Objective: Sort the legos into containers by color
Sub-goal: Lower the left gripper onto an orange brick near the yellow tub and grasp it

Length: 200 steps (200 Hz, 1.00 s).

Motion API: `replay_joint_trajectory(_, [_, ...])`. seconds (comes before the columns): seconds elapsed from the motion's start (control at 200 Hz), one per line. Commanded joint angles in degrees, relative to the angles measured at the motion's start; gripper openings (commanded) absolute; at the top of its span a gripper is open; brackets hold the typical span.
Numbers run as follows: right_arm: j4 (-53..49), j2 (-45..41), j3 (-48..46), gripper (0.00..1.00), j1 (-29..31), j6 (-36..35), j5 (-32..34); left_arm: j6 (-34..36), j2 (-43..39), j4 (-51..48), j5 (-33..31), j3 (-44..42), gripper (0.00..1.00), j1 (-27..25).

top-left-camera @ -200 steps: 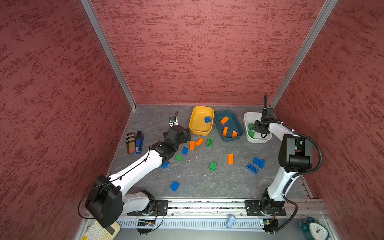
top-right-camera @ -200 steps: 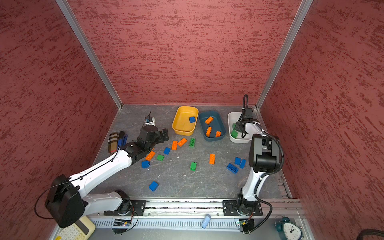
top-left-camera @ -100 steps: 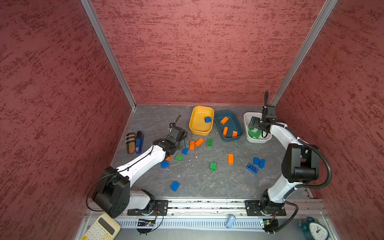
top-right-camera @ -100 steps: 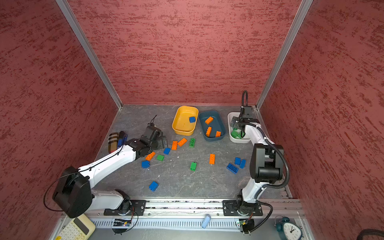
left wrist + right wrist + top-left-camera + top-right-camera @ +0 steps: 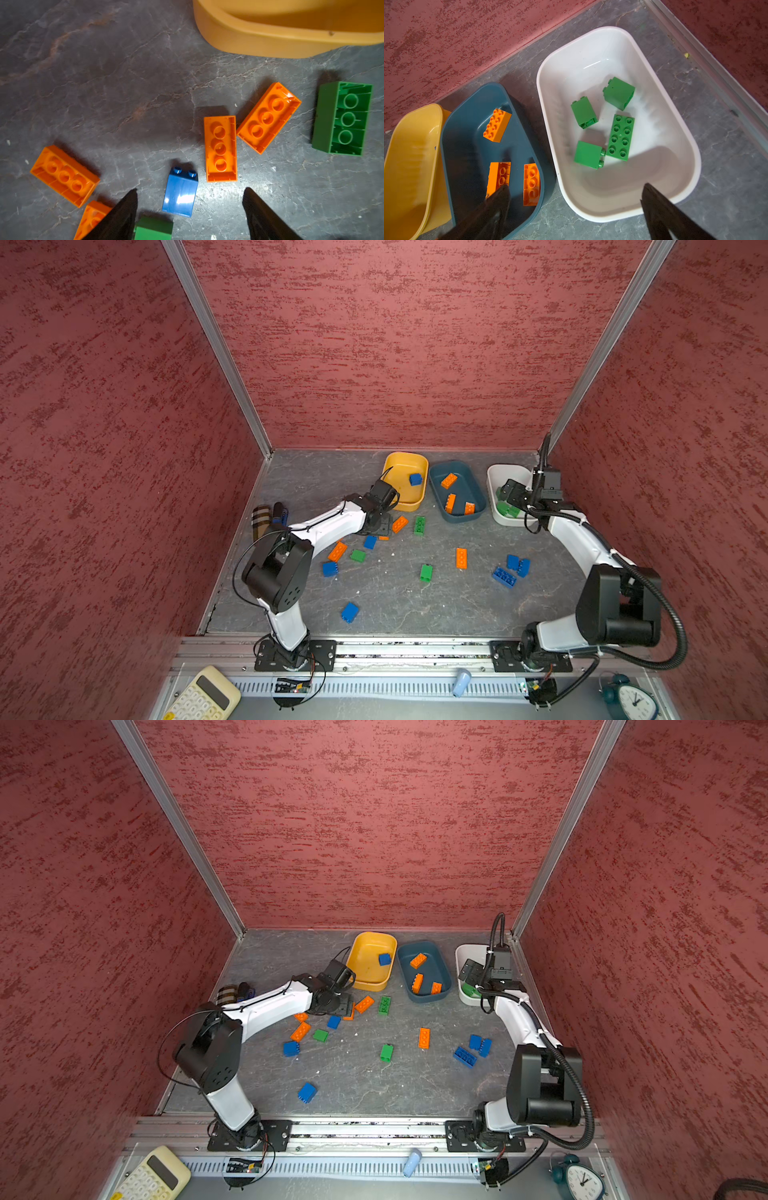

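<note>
In both top views the left tool hangs low over loose legos on the counter by the yellow tub, its jaws seemingly hidden under the wrist; the right tool is above the white tub. In the left wrist view the left tool is spread, with a blue brick lying untouched between its fingers. In the right wrist view the right tool is spread and empty over four green bricks in the white tub.

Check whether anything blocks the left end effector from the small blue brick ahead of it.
Nothing visible does. The left end effector is open, and the blue brick lies between its jaws; the nearest orange brick sits beside it, apart.
</note>
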Motion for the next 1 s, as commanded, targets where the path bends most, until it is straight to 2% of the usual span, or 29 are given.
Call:
replay_joint_trajectory(0.0, [1.6,-1.1,-0.7,0.99,0.1,0.5,0.3,3.3,3.0,-1.7,2.2,2.7,0.75,-0.5])
replay_joint_trajectory(0.125, [1.8,-1.2,-1.5,0.99,0.1,0.6,0.4,5.1,6.7,-1.3,4.8,4.7,0.72,-0.5])
replay_joint_trajectory(0.426, [2.0,-1.8,-2.0,0.99,0.0,0.7,0.9,5.1,12.5,-1.5,4.5,7.0,0.59,-1.0])
replay_joint_trajectory(0.711, [1.1,-4.1,-2.3,0.99,0.1,1.0,-0.3,3.6,9.7,1.1,4.2,3.6,0.38,-3.0])
replay_joint_trajectory(0.997, [0.3,-7.9,-3.6,0.99,0.1,2.3,-3.7,1.8,3.6,5.6,-0.3,4.4,0.32,-8.8])
